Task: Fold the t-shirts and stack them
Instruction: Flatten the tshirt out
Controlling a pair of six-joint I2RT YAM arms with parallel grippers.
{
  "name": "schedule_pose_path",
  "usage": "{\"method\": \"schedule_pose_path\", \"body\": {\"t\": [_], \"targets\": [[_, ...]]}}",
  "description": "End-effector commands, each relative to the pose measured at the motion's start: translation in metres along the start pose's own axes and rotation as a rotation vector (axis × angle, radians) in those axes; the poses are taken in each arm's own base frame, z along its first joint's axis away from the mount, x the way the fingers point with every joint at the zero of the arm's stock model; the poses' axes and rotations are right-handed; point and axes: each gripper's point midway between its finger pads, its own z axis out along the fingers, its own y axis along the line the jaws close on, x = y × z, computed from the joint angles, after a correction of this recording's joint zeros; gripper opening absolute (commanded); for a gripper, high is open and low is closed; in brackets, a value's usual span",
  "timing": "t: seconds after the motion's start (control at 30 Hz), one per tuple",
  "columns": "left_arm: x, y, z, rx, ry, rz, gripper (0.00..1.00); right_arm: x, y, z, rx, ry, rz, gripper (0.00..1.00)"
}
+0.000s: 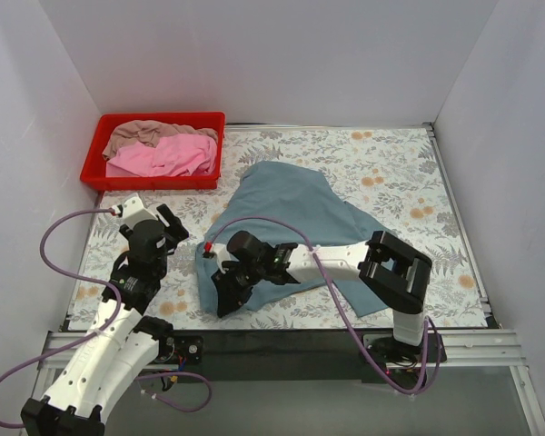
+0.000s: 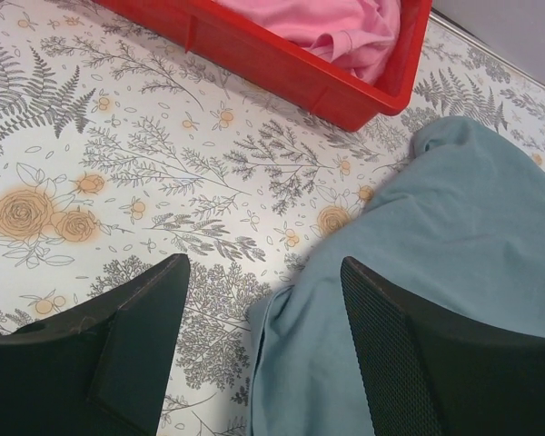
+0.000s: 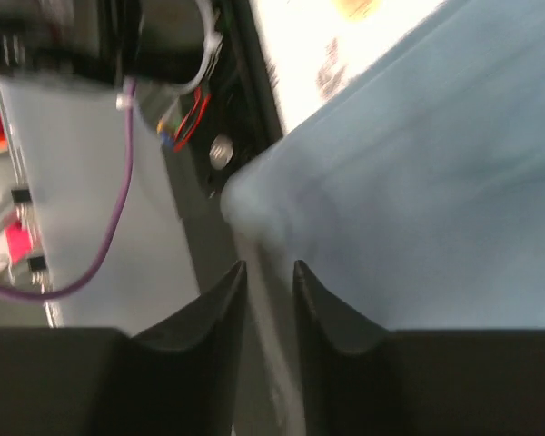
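Blue-grey t-shirt [image 1: 300, 213] lower-left corner sits at right gripper [image 3: 270, 268] tips. Can't tell if pinched, too blurry. Left gripper [image 2: 265, 272] wide apart, empty, just left.

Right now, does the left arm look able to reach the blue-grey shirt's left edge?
Probably yes. The left gripper is open above the tablecloth, and the edge of the blue-grey shirt lies right below it with nothing between them. The red tray stands farther back, out of the way.
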Motion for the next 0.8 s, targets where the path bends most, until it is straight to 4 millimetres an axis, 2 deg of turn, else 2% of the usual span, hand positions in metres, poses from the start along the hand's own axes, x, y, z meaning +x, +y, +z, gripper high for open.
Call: {"method": "schedule_pose_path", "body": {"t": [0.0,0.07,0.13,0.17,0.2,0.23,0.27,0.3,0.33,0.37,0.4,0.43,0.47,0.5,0.53,0.6,0.63,0.77], "targets": [[-0.009,0.007,-0.002,-0.037,-0.035,-0.018,0.66,0.013,0.020,-0.001,-0.021,0.108,-0.045,0.36],[-0.008,0.006,-0.002,-0.031,-0.031,-0.018,0.66,0.015,0.026,-0.012,0.002,0.116,-0.049,0.43],[-0.008,0.004,-0.002,-0.022,-0.027,-0.019,0.66,0.011,0.010,-0.026,0.119,0.088,-0.085,0.51],[-0.006,0.003,-0.002,-0.015,-0.020,-0.016,0.66,0.007,0.010,-0.040,0.160,0.063,-0.105,0.60],[-0.006,0.002,-0.002,-0.011,-0.019,-0.015,0.66,0.011,-0.005,-0.053,0.260,0.065,-0.100,0.63],[-0.005,0.001,-0.002,-0.002,-0.017,-0.012,0.66,0.006,-0.018,-0.067,0.318,0.042,-0.093,0.64],[0.000,-0.003,0.000,0.015,0.006,-0.006,0.66,0.010,-0.026,-0.086,0.372,0.019,-0.081,0.66],[0.002,-0.008,0.000,0.036,0.022,-0.005,0.66,0.011,-0.044,-0.103,0.464,-0.001,-0.062,0.66],[0.007,-0.012,0.001,0.056,0.046,-0.005,0.66,0.002,-0.060,-0.131,0.525,-0.068,-0.018,0.65],[0.013,-0.025,0.000,0.119,0.092,-0.004,0.66,0.015,-0.079,-0.147,0.588,-0.066,0.027,0.65],[0.022,-0.030,0.002,0.131,0.138,0.004,0.66,0.019,-0.096,-0.166,0.664,-0.083,0.063,0.65],[0.032,-0.032,0.002,0.136,0.186,0.004,0.66,0.015,-0.112,-0.196,0.713,-0.145,0.120,0.65],[0.034,-0.040,0.001,0.152,0.223,-0.039,0.66,0.016,-0.124,-0.213,0.766,-0.176,0.144,0.65],[0.050,-0.047,0.001,0.173,0.308,-0.042,0.66,0.027,-0.138,-0.228,0.821,-0.188,0.180,0.65],[0.060,-0.051,-0.002,0.187,0.367,-0.053,0.66,0.024,-0.151,-0.256,0.878,-0.261,0.226,0.65],[0.075,-0.069,-0.010,0.252,0.479,-0.109,0.63,0.036,-0.171,-0.282,0.975,-0.291,0.278,0.66],[0.083,-0.071,-0.010,0.248,0.518,-0.120,0.63,0.042,-0.181,-0.301,1.018,-0.325,0.327,0.67],[0.115,-0.089,-0.026,0.286,0.653,-0.146,0.61,0.063,-0.201,-0.320,1.036,-0.366,0.433,0.69]]}}
